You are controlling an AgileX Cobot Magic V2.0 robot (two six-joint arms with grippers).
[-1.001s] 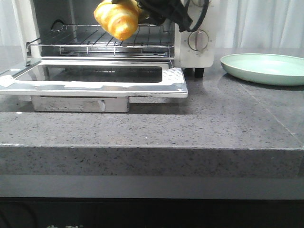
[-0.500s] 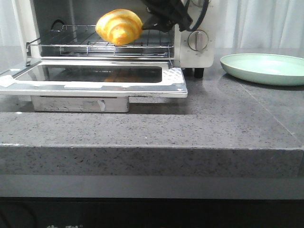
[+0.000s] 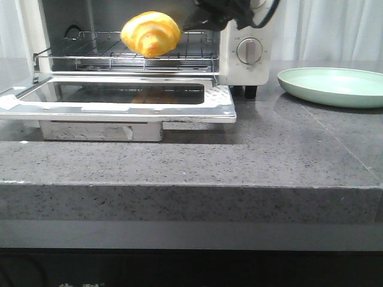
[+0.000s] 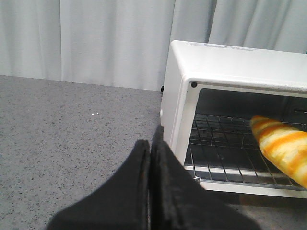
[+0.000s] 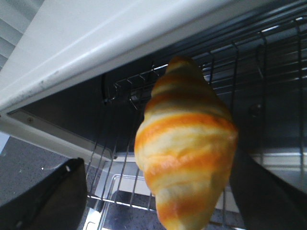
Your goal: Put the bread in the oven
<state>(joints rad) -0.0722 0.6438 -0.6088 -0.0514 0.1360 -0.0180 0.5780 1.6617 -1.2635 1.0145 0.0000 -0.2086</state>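
Bread lies on the wire rack inside the oven, toward the middle-right of the rack, long axis roughly front to back; its glossy yellow surface with orange-brown stripes faces outward. Oven door is folded fully down and flat, glass pane up, with a faint yellow reflection of the roll in it. Right gripper is at the upper right corner of the oven mouth, just beside the roll but apart from it; in the right wrist view its two dark fingers stand spread wide on either side of the bread with clear gaps to it, so the jaws are open and nothing is held. Left gripper shows only in its own wrist view: the two black fingers are pressed together with no gap and nothing between them, hanging over the grey countertop near the oven's white side wall. From that view one end of the bread rests on the rack bars. Pale green plate sits on the counter to the right of the oven, well apart from the bread. One round dial knob is visible on the oven's front panel.
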